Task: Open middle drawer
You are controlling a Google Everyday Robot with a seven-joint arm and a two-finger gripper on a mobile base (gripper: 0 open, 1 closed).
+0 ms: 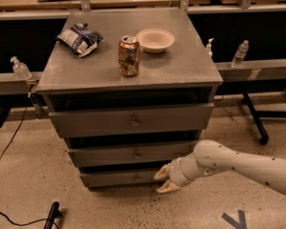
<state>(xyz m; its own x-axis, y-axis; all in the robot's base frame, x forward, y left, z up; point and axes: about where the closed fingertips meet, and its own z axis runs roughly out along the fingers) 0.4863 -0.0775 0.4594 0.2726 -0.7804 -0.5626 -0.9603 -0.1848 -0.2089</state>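
Observation:
The middle drawer (133,154) is the grey front with a small round knob (137,154), between the taller top drawer (131,120) and the narrow bottom drawer (119,178) of a grey metal cabinet. A dark gap shows above its front. My gripper (163,181) is at the end of the white arm (229,163) that reaches in from the right. It hangs just below the middle drawer's right half, in front of the bottom drawer. Its two tan fingers (161,173) are spread and hold nothing.
On the cabinet top (190,66) are a crumpled chip bag (79,38), a soda can (128,56) and a white bowl (155,40). A water bottle and pump bottles (240,54) stand on side rails. A cable (9,142) runs over the speckled floor at the left.

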